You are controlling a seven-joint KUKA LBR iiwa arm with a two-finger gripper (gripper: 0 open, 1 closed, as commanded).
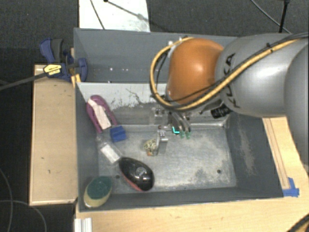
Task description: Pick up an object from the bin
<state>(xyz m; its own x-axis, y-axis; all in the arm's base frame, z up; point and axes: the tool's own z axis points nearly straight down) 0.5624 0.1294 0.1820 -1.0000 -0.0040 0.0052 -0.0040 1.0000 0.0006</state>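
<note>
Six small things lie on the floor of the grey metal bin (203,164), in its left half and middle. Nearest, in the front left corner, sits a round green scouring pad (98,191). Just behind it to the right lies a black computer mouse (136,173) with a red edge, set on a slant. Close by the mouse's far end, a small clear bottle (109,152) lies on its side. To the right of that, near the middle of the floor and apart from the rest, lies a little crumpled scrap (152,146), pale and olive; what it is cannot be made out. Farther back, a small blue block (118,134) sits just beside the near end of a purple and pink oblong thing (99,112), which slants toward the left wall.

The gripper (166,135) hangs low just behind and to the right of the crumpled scrap, very near it. Whether it touches the scrap, and whether it is open or closed, cannot be told. Small green lights glow on its body. Above it sits the orange cover (193,69), ringed by a yellow cable (158,69), and the silver arm (270,81) runs off to the right.
</note>
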